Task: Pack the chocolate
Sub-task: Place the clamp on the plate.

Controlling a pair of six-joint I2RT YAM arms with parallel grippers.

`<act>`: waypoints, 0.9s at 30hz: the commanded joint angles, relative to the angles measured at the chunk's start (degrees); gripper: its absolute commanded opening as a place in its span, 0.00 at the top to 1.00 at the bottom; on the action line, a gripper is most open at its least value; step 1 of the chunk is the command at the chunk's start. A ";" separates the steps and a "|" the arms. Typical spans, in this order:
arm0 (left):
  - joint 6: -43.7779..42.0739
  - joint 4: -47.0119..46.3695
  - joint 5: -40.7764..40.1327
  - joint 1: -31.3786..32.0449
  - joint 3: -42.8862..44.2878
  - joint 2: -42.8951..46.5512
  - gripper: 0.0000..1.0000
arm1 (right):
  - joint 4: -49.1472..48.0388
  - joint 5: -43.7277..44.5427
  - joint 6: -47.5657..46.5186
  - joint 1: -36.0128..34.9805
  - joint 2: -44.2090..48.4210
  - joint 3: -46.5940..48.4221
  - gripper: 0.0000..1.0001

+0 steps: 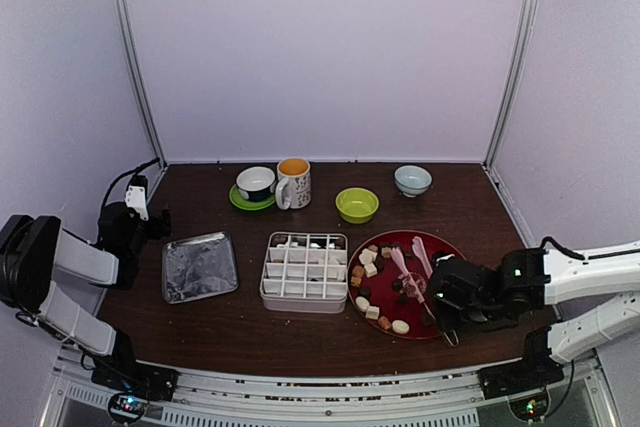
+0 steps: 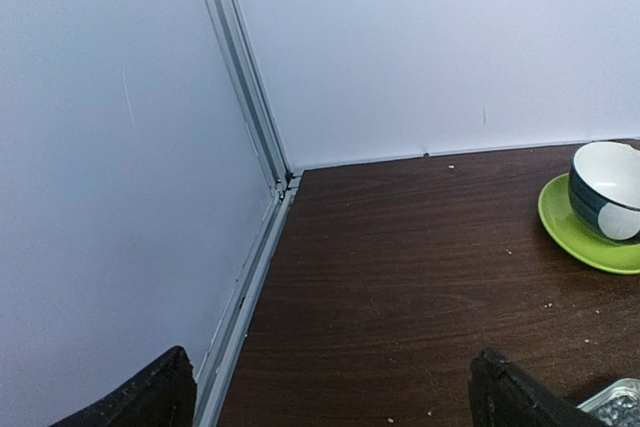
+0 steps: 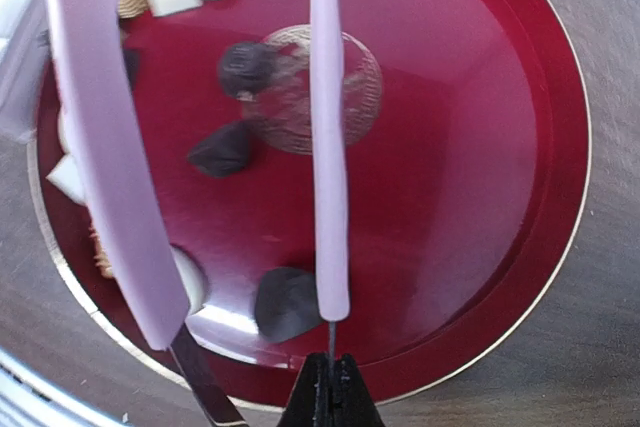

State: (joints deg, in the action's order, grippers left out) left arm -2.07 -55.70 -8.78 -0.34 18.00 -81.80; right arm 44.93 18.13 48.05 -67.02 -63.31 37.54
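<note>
Pink tongs (image 3: 328, 147) were pinched by the pressed-together right claw (image 3: 330, 379), rounded dark and cubic pale chocolate (image 3: 285, 302) was scattered just ahead on a glossy round red plate (image 3: 470, 167), and the left claw (image 2: 330, 392) was spread.

White, tan and dark brown chocolate (image 1: 368, 257) on a glossy red plate (image 3: 470, 147); pink tongs (image 3: 329, 147); dark wood-grain table (image 1: 470, 202).

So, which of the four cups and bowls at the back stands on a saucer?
The dark blue and white cup, leftmost, on a lime green saucer; the white patterned mug, green bowl and pale blue bowl have none.
</note>
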 commanded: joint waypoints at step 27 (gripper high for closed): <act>-0.50 -3.26 0.46 -0.45 0.49 0.15 0.02 | 3.75 -2.71 -4.47 10.46 3.37 1.87 0.64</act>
State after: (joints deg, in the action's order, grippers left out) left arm -2.07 -55.70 -8.78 -0.34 18.00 -81.80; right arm 47.97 13.43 45.43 -56.80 -61.87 37.58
